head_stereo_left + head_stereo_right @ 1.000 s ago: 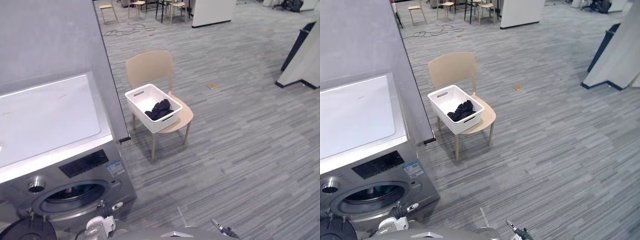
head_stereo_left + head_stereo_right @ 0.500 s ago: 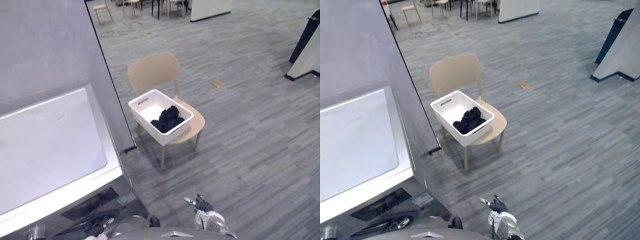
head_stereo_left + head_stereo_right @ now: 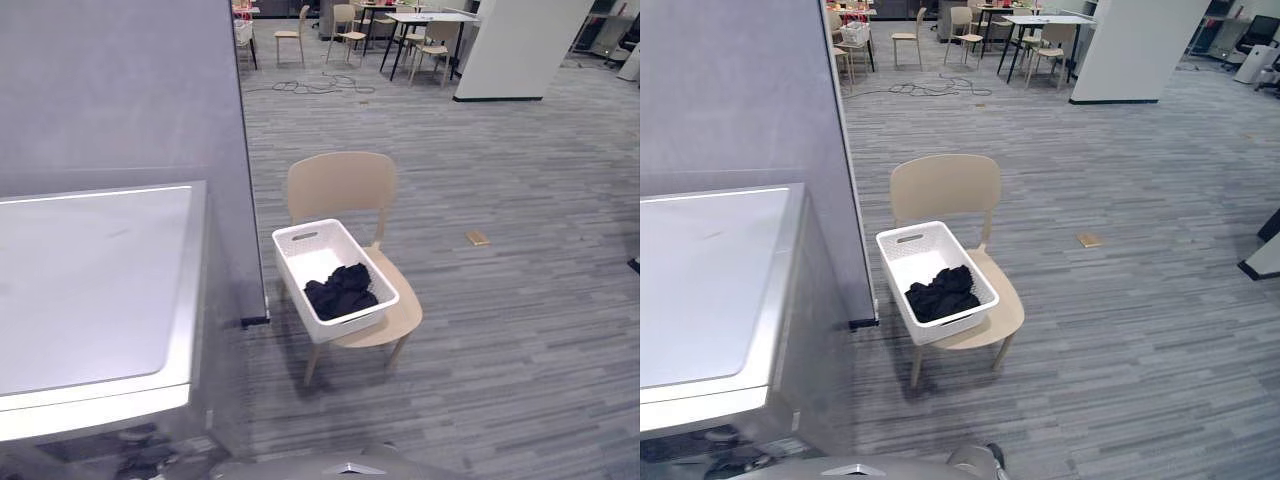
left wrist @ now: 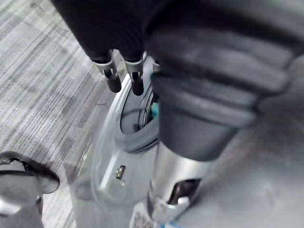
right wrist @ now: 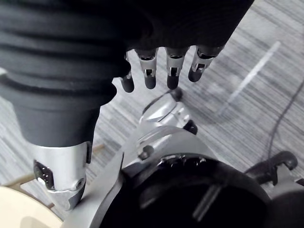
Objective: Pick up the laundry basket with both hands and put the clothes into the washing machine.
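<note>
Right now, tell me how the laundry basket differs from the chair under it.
The laundry basket is white and box-shaped; the chair is tan with a curved back. The laundry basket holds dark clothes; the chair bears only the basket. Both stand beside the washing machine.

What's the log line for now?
basket on chair | clothes in basket | left robot hand open, empty | right robot hand open, empty | pickup not started
</note>
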{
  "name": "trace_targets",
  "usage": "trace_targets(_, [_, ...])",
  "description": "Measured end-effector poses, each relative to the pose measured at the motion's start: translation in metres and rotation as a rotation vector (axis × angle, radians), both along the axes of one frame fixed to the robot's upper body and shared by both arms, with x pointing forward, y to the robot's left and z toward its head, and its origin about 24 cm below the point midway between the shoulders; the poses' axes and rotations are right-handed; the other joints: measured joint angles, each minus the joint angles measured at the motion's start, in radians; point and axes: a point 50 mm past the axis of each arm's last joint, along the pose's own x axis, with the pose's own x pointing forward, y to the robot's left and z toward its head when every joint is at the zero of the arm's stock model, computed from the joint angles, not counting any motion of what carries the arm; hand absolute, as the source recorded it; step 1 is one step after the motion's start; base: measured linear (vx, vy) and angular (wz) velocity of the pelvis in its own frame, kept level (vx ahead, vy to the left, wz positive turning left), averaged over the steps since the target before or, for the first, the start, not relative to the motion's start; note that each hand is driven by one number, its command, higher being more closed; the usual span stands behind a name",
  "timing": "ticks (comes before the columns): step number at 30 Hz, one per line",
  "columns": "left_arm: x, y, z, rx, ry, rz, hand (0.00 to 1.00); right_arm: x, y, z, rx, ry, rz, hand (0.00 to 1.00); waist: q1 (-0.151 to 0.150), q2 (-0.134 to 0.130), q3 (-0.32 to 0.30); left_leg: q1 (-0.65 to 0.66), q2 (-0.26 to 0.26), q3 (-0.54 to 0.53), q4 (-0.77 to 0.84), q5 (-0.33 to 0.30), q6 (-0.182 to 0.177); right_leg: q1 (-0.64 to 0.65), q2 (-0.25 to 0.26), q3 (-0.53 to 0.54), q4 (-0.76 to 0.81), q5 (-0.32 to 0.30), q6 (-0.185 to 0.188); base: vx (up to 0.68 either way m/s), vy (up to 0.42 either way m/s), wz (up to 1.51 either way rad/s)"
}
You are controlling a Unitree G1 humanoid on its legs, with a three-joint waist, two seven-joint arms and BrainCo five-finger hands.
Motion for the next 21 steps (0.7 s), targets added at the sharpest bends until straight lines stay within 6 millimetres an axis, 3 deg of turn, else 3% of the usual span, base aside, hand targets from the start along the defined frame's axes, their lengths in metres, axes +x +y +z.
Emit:
trace_targets(1, [-0.007, -0.007, -0.003, -0.018, 0.005, 0.029, 0.00, 0.000, -0.008, 0.001, -0.021, 0.002, 0.014, 0.00, 0.000, 0.030, -0.010, -0.003, 0.039, -0.001, 0.013, -0.008, 0.001, 0.000, 0.038, -0.022, 0.019, -0.019, -0.035, 0.21, -0.458, 0.27])
trace_targets(2, [-0.018, -0.017, -0.005, -0.060, -0.012, 0.078, 0.00, 0.005, -0.020, 0.004, -0.050, -0.008, 0.027, 0.00, -0.006, 0.080, -0.037, -0.049, 0.089, -0.018, 0.094, 0.008, 0.012, 0.013, 0.092, -0.061, 0.027, -0.069, -0.056, 0.24, -0.529, 0.57])
trace_targets(3, [-0.016, -0.027, -0.008, -0.102, -0.047, 0.105, 0.00, 0.011, -0.020, 0.004, -0.053, -0.021, 0.038, 0.00, -0.014, 0.083, -0.038, -0.106, 0.102, -0.025, 0.210, 0.039, 0.060, 0.034, 0.103, -0.103, 0.025, -0.083, -0.070, 0.19, -0.420, 0.74])
trace_targets(5, [-0.011, -0.046, -0.011, -0.167, -0.096, 0.147, 0.00, 0.019, -0.020, 0.005, -0.056, -0.039, 0.054, 0.00, -0.007, 0.086, -0.035, -0.190, 0.142, -0.005, 0.374, 0.107, 0.105, 0.084, 0.123, -0.158, 0.018, -0.101, -0.097, 0.11, -0.331, 0.80])
trace_targets(6, [-0.014, -0.062, -0.015, -0.232, -0.101, 0.168, 0.00, 0.021, -0.024, 0.005, -0.062, -0.047, 0.037, 0.00, -0.003, 0.090, -0.025, -0.239, 0.195, 0.037, 0.457, 0.182, 0.107, 0.133, 0.147, -0.208, 0.017, -0.127, -0.120, 0.15, -0.357, 0.86])
trace_targets(7, [-0.016, -0.067, -0.017, -0.253, -0.090, 0.173, 0.00, 0.022, -0.025, 0.005, -0.060, -0.051, -0.008, 0.00, -0.001, 0.069, -0.025, -0.242, 0.222, 0.083, 0.462, 0.221, 0.120, 0.156, 0.150, -0.234, 0.017, -0.140, -0.129, 0.15, -0.345, 0.76])
trace_targets(9, [-0.014, -0.061, -0.016, -0.243, -0.096, 0.175, 0.00, 0.026, -0.019, 0.004, -0.038, -0.071, -0.092, 0.00, -0.003, 0.037, -0.018, -0.245, 0.275, 0.200, 0.430, 0.264, 0.140, 0.196, 0.151, -0.302, -0.010, -0.151, -0.142, 0.12, -0.219, 0.97])
trace_targets(10, [-0.007, -0.059, -0.015, -0.242, -0.111, 0.167, 0.00, 0.027, -0.022, 0.005, -0.053, -0.079, -0.127, 0.00, -0.015, 0.031, -0.015, -0.247, 0.289, 0.276, 0.391, 0.244, 0.124, 0.223, 0.148, -0.361, -0.048, -0.146, -0.141, 0.11, -0.154, 1.32])
trace_targets(11, [-0.003, -0.060, -0.015, -0.244, -0.117, 0.159, 0.00, 0.027, -0.025, 0.006, -0.066, -0.080, -0.146, 0.00, -0.018, 0.033, -0.013, -0.245, 0.287, 0.323, 0.366, 0.217, 0.108, 0.235, 0.146, -0.385, -0.066, -0.143, -0.142, 0.13, -0.037, 1.54])
trace_targets(12, [-0.001, -0.064, -0.016, -0.249, -0.100, 0.111, 0.00, 0.035, -0.034, 0.009, -0.091, -0.119, -0.225, 0.00, -0.025, 0.033, -0.010, -0.211, 0.222, 0.414, 0.208, 0.176, 0.055, 0.252, 0.135, -0.411, -0.089, -0.128, -0.153, 0.09, 0.014, 1.09])
trace_targets(13, [-0.002, -0.067, -0.017, -0.256, -0.091, 0.096, 0.00, 0.040, -0.039, 0.011, -0.100, -0.144, -0.257, 0.00, -0.021, 0.050, -0.004, -0.182, 0.184, 0.438, 0.085, 0.200, 0.050, 0.250, 0.131, -0.419, -0.087, -0.127, -0.150, 0.09, 0.059, 0.88])
trace_targets(14, [-0.003, -0.070, -0.019, -0.264, -0.064, 0.060, 0.00, 0.053, -0.041, 0.014, -0.098, -0.190, -0.288, 0.00, -0.012, 0.052, 0.016, -0.118, 0.133, 0.480, -0.059, 0.248, 0.089, 0.245, 0.117, -0.408, -0.078, -0.130, -0.140, 0.02, 0.027, 0.32])
trace_targets(16, [0.000, -0.071, -0.019, -0.263, -0.058, 0.043, 0.00, 0.080, -0.029, 0.017, -0.067, -0.271, -0.272, 0.00, -0.004, 0.059, 0.022, -0.105, 0.085, 0.456, -0.141, 0.279, 0.097, 0.235, 0.123, -0.353, -0.113, -0.120, -0.137, 0.04, 0.013, 0.32])
trace_targets(19, [0.006, -0.071, -0.019, -0.260, -0.059, 0.003, 0.00, 0.098, -0.008, 0.018, -0.023, -0.309, -0.202, 0.00, -0.005, 0.050, 0.026, -0.091, 0.053, 0.443, -0.186, 0.289, 0.103, 0.242, 0.102, -0.372, -0.111, -0.131, -0.130, 0.05, 0.044, 0.25])
trace_targets(21, [0.016, -0.068, -0.017, -0.244, -0.058, -0.087, 0.00, 0.103, 0.005, 0.018, 0.004, -0.323, -0.165, 0.00, -0.004, 0.038, 0.025, -0.045, -0.005, 0.440, -0.255, 0.289, 0.110, 0.239, 0.046, -0.373, -0.054, -0.186, -0.108, 0.09, 0.101, 0.14])
